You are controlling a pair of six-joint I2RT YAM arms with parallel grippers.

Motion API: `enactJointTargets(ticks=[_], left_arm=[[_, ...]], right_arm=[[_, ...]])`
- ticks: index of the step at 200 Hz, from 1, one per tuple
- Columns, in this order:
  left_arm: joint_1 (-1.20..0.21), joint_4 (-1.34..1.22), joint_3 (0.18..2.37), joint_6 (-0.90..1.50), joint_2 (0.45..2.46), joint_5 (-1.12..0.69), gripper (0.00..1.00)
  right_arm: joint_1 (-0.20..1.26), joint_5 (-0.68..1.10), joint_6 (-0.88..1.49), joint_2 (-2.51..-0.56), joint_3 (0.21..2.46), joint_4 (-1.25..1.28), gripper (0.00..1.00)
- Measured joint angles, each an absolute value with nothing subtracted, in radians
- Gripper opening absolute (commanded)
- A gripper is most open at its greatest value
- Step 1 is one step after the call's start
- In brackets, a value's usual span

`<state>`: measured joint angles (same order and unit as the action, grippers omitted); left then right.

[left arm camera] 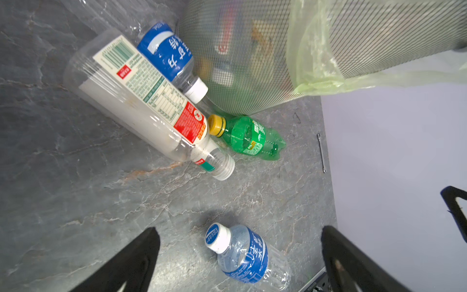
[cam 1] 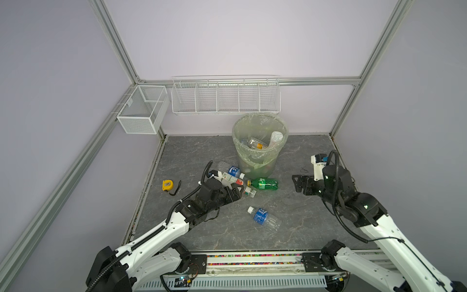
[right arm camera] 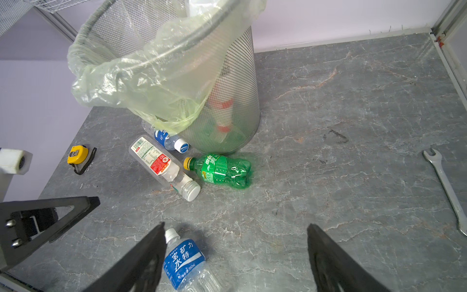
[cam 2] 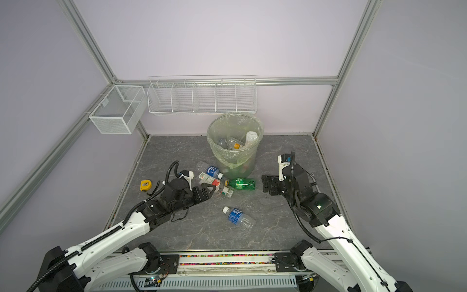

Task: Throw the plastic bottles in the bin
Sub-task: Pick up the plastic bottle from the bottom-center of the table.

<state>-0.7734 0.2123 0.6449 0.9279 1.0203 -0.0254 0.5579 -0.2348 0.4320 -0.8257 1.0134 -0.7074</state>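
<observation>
Most of what you see is the grey veined surface. The bin stands upright toward its back edge, a round mesh basket lined with a pale-green bag, with several bottles inside it. Your left hand hangs low in front of the bin, fingers spread wide and nothing between them. Its tips are near the neck end of the white-and-red-labelled bottle, and you cannot tell from the top views whether they touch it. Your right hand hovers to the right of the bin, well apart from it, also spread wide and empty. Four bottles lie on their sides on the surface. The white-and-red-labelled one is the biggest. Alongside it, a blue-labelled bottle lies just beside the foot of the bin. A second blue-labelled bottle lies alone, nearer your arms' bases and between the two hands. The small green bottle with a yellow cap lies just in front of the bin. A yellow tape measure sits to the left, well apart from the bottles. A thin silver wrench lies flat on the surface in the right wrist view.
</observation>
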Motion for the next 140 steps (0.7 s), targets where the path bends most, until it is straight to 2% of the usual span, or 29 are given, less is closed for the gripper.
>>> enactJointTargets(ticks=[83, 140], left_arm=[[-0.904, 0.278, 0.664, 1.138, 1.089, 0.057, 0.99], [-0.924, 0.331, 0.677, 1.250, 1.126, 0.113, 0.99]], right_arm=[[0.558, -0.282, 0.456, -0.737, 0.937, -0.757, 0.88], [0.558, -0.321, 0.457, -0.709, 0.906, -0.778, 0.88]])
